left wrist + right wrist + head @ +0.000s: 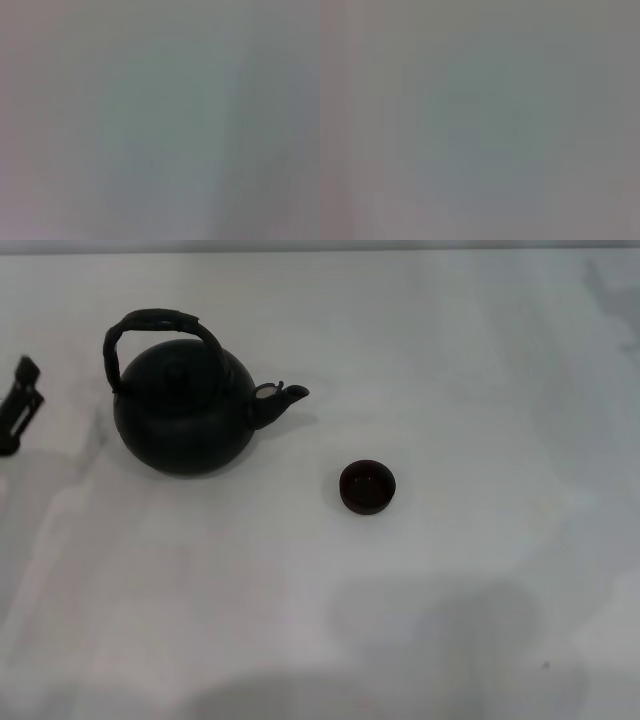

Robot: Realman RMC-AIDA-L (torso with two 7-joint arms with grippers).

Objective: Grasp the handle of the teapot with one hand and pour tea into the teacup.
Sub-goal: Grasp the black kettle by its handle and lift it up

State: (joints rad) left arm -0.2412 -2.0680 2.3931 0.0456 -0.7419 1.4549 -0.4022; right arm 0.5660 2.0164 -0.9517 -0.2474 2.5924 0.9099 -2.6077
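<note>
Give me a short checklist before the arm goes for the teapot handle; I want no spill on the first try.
1. Teapot upright on the table, lid on: ok.
2. Handle arched over the top, nothing on it: ok.
3. Spout turned toward the teacup: ok.
4. Teacup upright, apart from the teapot: ok.
5. Left gripper at the table's left edge, short of the handle: fingers cannot tell.
6. Right gripper: not in view, cannot tell.

Only the left gripper [20, 405] shows, left of the teapot [185, 410]: a black, angular piece with a narrow upper prong and a thicker slanted lower bar.
</note>
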